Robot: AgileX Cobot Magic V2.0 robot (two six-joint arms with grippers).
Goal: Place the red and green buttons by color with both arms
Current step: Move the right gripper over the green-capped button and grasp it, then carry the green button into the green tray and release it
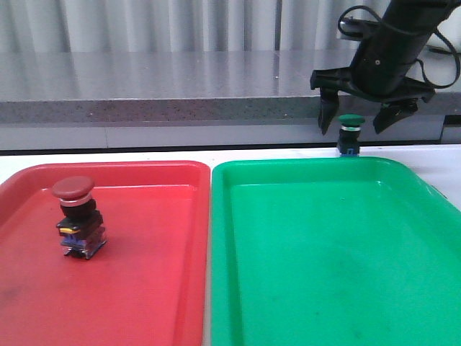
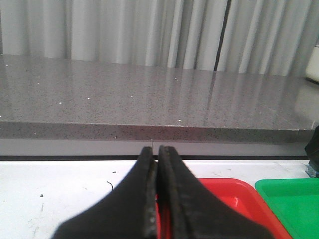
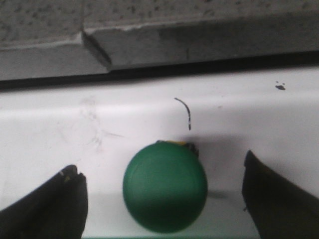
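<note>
The red button (image 1: 76,216) stands upright in the red tray (image 1: 144,288), at its left part. The green button (image 1: 350,133) stands on the white table just behind the green tray (image 1: 324,274). My right gripper (image 1: 357,122) is open above and around the green button, one finger on each side, not touching it. In the right wrist view the green cap (image 3: 165,186) sits between the spread fingers (image 3: 55,206). My left gripper (image 2: 158,155) is shut and empty, over the near-left of the table; it does not show in the front view.
A grey stone ledge (image 1: 158,94) runs along the back of the table, close behind the green button. The two trays lie side by side and touch. The red tray's corner (image 2: 234,191) and the green tray's corner (image 2: 291,196) show in the left wrist view.
</note>
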